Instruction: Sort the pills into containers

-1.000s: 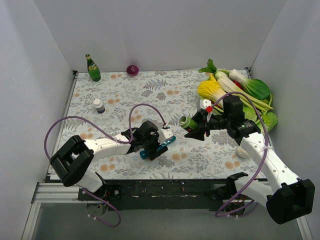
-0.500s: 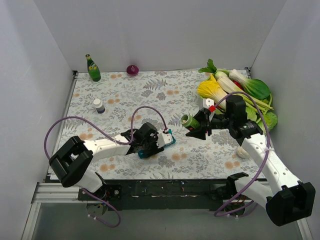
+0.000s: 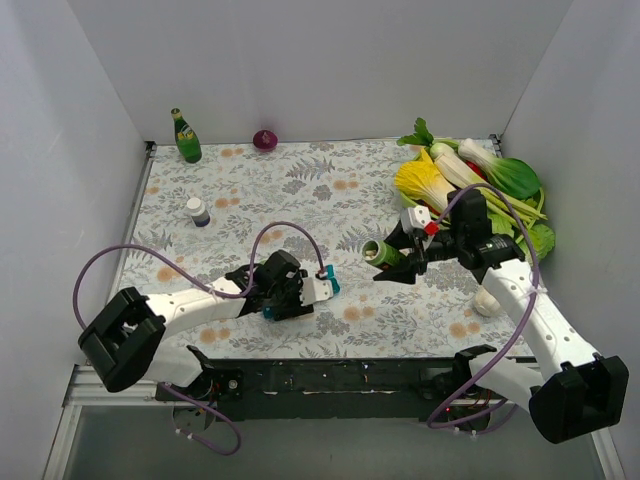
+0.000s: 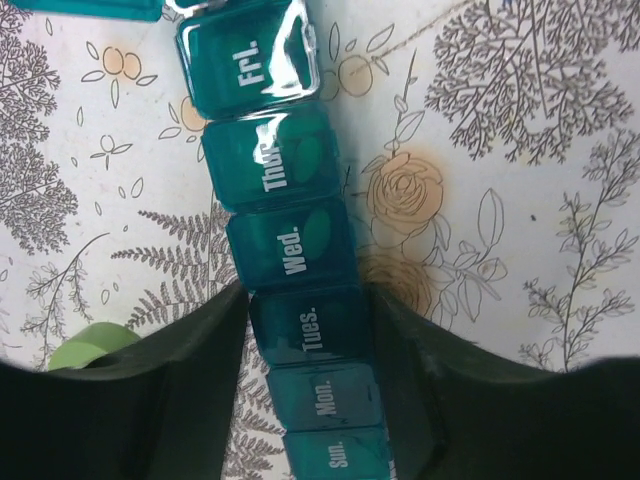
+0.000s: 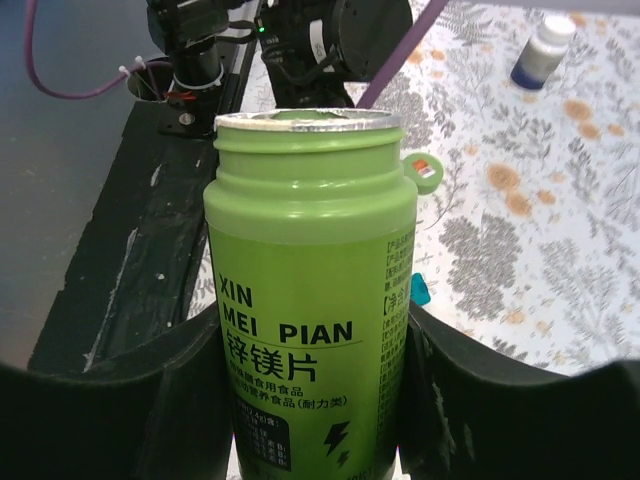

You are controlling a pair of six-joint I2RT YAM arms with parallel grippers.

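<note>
Drawn back toward the near edge since the earlier frame, the left gripper (image 3: 297,293) has carried the containers (image 3: 327,286) with it, and the green jar (image 3: 381,252) has been lowered after them.

The containers (image 4: 290,240) are clamped by the left fingers (image 4: 190,350) across the "Tues." compartment, near the middle of the near edge. Just beyond, toward the right edge, the green jar (image 5: 310,290) is gripped firmly in the right gripper (image 3: 402,262), its mouth aimed at the strip. Pouring appears to be in preparation, though whether any lid is open cannot be told. A white bottle (image 3: 197,211) stands toward the left edge of the tabletop (image 3: 300,190).
</note>
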